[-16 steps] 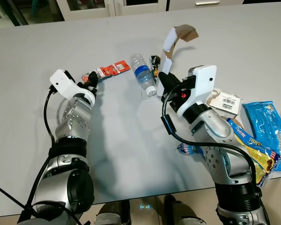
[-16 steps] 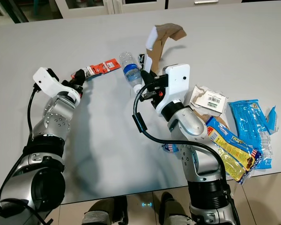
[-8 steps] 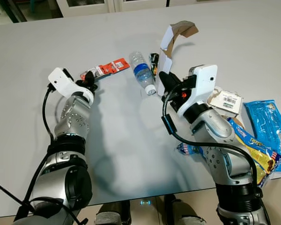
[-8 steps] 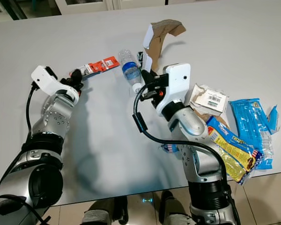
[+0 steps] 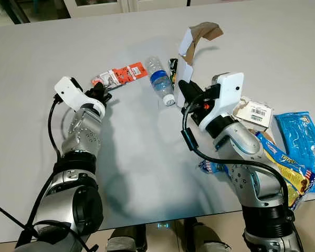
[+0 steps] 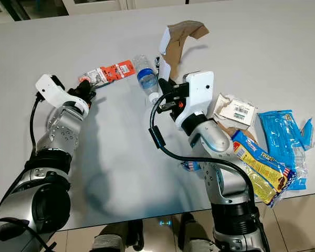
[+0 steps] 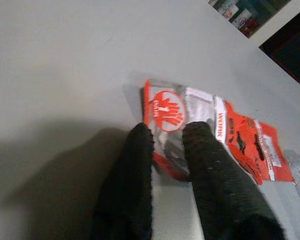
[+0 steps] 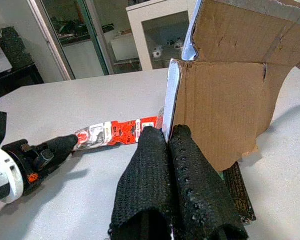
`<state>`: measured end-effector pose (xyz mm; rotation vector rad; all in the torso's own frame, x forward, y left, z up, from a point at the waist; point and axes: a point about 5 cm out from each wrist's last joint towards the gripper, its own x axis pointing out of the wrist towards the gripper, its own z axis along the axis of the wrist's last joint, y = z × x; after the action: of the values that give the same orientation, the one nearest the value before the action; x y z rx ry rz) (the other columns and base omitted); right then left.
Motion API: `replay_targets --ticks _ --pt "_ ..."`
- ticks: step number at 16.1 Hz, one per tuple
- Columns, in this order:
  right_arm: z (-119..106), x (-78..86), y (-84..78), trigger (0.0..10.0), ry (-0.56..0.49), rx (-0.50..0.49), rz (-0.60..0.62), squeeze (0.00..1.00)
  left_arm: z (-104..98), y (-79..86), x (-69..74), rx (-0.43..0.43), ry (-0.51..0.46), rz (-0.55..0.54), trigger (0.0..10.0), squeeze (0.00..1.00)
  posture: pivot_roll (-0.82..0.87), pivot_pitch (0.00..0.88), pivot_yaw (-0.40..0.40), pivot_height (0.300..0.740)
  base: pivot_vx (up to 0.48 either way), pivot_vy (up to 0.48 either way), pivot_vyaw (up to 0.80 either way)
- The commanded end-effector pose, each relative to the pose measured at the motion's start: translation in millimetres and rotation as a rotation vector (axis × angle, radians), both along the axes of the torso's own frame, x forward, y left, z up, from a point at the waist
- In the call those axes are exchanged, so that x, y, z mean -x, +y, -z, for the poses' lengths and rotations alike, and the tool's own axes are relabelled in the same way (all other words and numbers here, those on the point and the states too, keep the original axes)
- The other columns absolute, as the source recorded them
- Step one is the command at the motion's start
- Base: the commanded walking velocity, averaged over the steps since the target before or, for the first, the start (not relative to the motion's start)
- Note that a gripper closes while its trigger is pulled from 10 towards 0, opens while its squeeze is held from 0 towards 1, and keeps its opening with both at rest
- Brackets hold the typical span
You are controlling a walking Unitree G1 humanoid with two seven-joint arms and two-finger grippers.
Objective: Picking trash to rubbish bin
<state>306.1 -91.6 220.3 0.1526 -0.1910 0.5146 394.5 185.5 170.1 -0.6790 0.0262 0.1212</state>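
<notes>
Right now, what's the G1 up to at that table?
It's clearing trash off the grey table. The right claw is shut on the edge of a torn cardboard piece, holding it upright. The left claw straddles one end of the flat red packet. The plastic bottle lies between them.

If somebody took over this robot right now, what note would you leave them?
Right gripper: shut on the cardboard piece, holding it up over the table.
Left gripper: open, fingertips at the end of the red packet, which lies flat.
Waiting on the table: plastic bottle, crumpled box, blue and yellow snack wrappers.
Done: nothing binned yet. Left: all of it.
</notes>
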Motion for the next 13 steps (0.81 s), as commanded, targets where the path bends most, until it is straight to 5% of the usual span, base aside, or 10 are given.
replay_targets --ticks 1,8,13 --pt "0 2.7 1.5 10.0 0.005 -0.006 -0.010 0.00 21 -6.8 3.7 0.020 0.085 0.028 0.0 0.00 -0.11 0.281 0.058 0.740 0.000 0.000 0.00" --pt "1 1.0 2.6 10.0 0.004 -0.008 -0.007 0.00 16 -5.1 2.6 -0.008 0.055 0.018 0.0 0.00 -0.10 0.269 0.060 0.740 0.000 0.000 0.00" --pt "-1 -2.3 4.4 10.0 -0.001 -0.012 -0.011 0.00 -22 -3.6 4.7 -0.251 -0.140 -0.003 0.0 0.00 -0.09 0.256 0.053 0.740 0.000 0.000 0.00"
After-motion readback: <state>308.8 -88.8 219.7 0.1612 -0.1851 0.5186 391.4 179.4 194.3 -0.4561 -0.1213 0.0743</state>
